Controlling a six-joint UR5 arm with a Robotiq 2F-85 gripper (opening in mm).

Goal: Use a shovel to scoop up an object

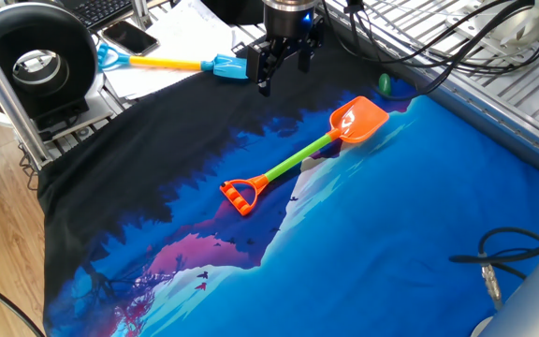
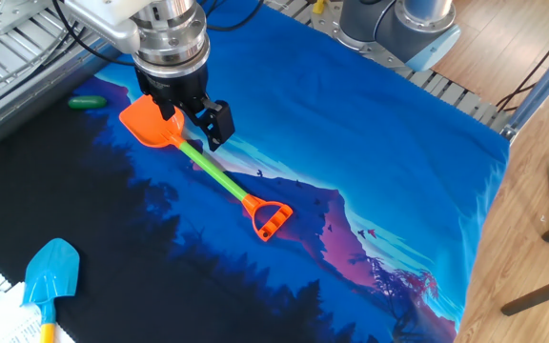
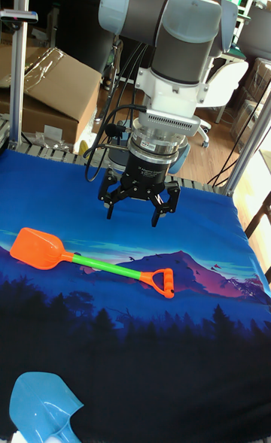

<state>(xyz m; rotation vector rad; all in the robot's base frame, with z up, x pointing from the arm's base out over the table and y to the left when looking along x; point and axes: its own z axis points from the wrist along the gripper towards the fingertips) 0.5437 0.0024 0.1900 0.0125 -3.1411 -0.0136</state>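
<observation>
The shovel [image 1: 298,159] lies flat on the blue-and-black cloth, with its orange blade [image 1: 358,119] toward the far edge and its orange D-handle [image 1: 241,195] toward the middle. It also shows as the shovel [image 2: 213,171] and the shovel [image 3: 105,266]. The small dark green object [image 1: 385,82] rests on the cloth just beyond the blade, also seen as the object [image 2: 88,101]. My gripper [image 1: 284,67] hangs open and empty above the cloth, apart from the shovel. From the other side, the gripper [image 2: 194,118] overlaps the blade. The gripper [image 3: 138,204] shows spread fingers.
A blue-bladed toy shovel [image 1: 171,64] with a yellow shaft lies at the cloth's edge, also seen as the blue shovel [image 2: 50,272]. A phone [image 1: 129,37], a black round device [image 1: 36,56] and cables [image 1: 438,37] border the table. The arm's base [image 2: 398,24] stands at one end.
</observation>
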